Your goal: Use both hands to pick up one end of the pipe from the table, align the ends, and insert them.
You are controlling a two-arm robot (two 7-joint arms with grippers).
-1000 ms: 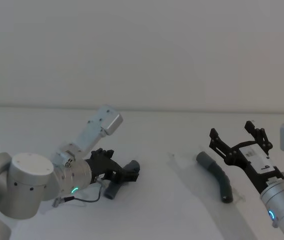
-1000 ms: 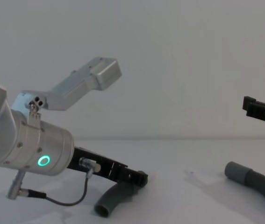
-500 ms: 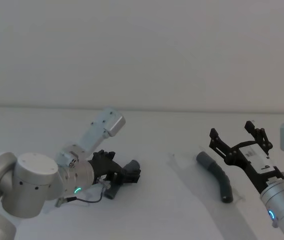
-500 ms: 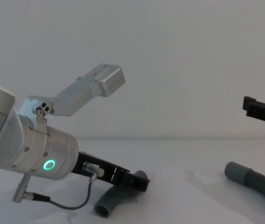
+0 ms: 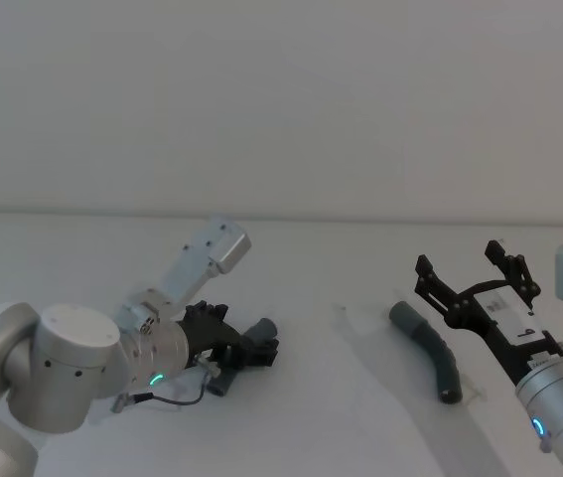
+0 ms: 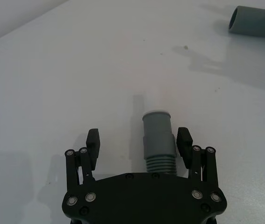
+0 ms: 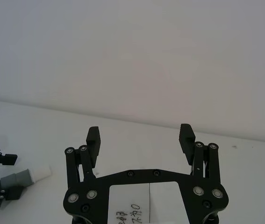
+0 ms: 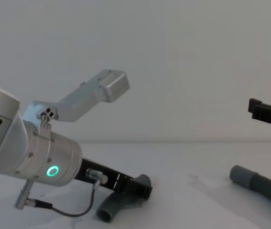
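One dark-grey ribbed pipe piece (image 5: 223,377) lies on the white table (image 5: 341,417) at the left. My left gripper (image 5: 258,348) is low over it, open, with the piece's smooth cuff end (image 6: 159,135) between the fingers and close to one finger (image 6: 183,140). From the chest, the left gripper (image 8: 142,187) sits on top of that curved piece (image 8: 116,205). The second pipe piece (image 5: 430,343) lies at the right, its socket end (image 6: 253,21) facing the middle. My right gripper (image 5: 460,260) hovers open above and beside it, holding nothing.
The pale grey wall stands behind the table. The left arm's silver wrist (image 8: 39,157) with its green ring light and loose cable (image 8: 73,212) takes up the near left. Bare table lies between the two pipe pieces.
The left arm has edged forward and lowered a little over its pipe piece. The right arm and both pipe pieces have stayed still.
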